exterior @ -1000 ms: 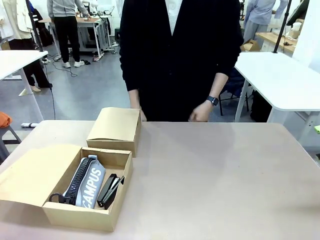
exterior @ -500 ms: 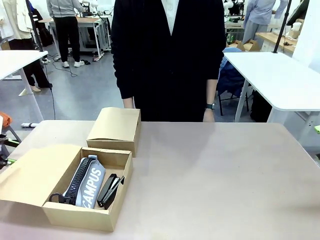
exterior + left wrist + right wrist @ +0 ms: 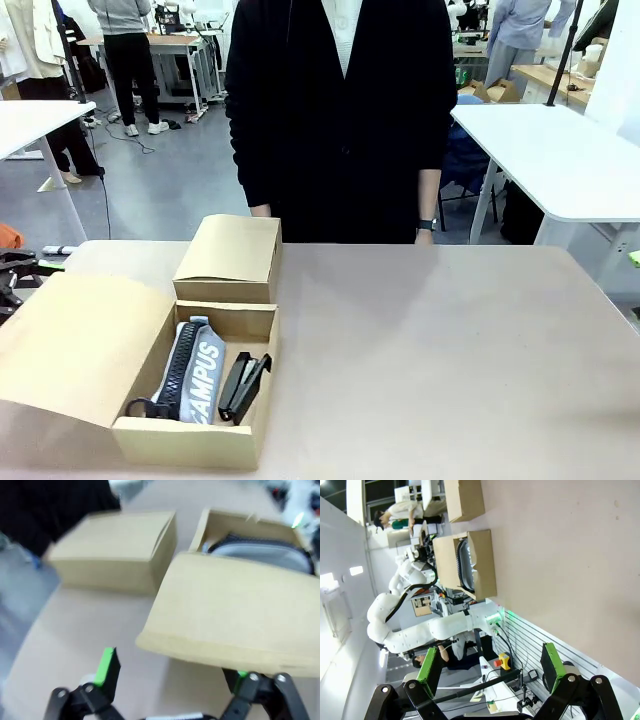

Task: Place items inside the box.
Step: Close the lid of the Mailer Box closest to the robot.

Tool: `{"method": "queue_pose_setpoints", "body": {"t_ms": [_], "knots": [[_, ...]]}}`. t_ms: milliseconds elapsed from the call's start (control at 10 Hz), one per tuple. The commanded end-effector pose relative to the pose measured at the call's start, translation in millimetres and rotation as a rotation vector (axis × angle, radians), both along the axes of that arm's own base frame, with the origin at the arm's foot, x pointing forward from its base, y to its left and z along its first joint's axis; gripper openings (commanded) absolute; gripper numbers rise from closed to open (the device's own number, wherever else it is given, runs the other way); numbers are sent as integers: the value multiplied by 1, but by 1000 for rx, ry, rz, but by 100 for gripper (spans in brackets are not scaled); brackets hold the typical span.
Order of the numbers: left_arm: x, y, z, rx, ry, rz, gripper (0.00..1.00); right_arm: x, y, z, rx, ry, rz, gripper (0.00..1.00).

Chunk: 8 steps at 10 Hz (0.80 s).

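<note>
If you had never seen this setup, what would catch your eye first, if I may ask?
Probably the open cardboard box at the table's near left, holding a grey "CAMPUS" pencil case and a black stapler side by side. Behind it sits a closed box, and a person in black stands at the far edge.

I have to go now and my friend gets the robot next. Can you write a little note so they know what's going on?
Left hand: open, right at the raised lid flap of the open box, holding nothing.
Right hand: open and empty, held by the table's near edge.
In the open box: grey "CAMPUS" pencil case and black stapler.
A second, closed box sits just behind it.
The person's hands hang at the far edge, empty.
Done: two items packed.
Left: the lid is not yet shut.
</note>
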<state>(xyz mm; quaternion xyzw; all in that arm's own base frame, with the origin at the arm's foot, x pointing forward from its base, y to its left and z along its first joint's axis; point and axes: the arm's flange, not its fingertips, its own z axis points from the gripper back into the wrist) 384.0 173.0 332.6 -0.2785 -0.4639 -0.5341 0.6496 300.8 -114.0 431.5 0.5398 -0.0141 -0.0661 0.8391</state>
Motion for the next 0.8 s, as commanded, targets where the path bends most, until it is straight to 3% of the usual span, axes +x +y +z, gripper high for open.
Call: {"method": "queue_pose_setpoints", "body": {"t_ms": [0,300,700], "knots": [[-18,-2,14,-116,-25,-64,100,-2,-3,1,-6,-9,15,100],[-49,-32,37,-190,-55,-135,100,-2,-3,1,-6,-9,15,100],[-84,-132,23,-105,-52,-325,100,-2,-3,1,-6,-9,15,100]]}}
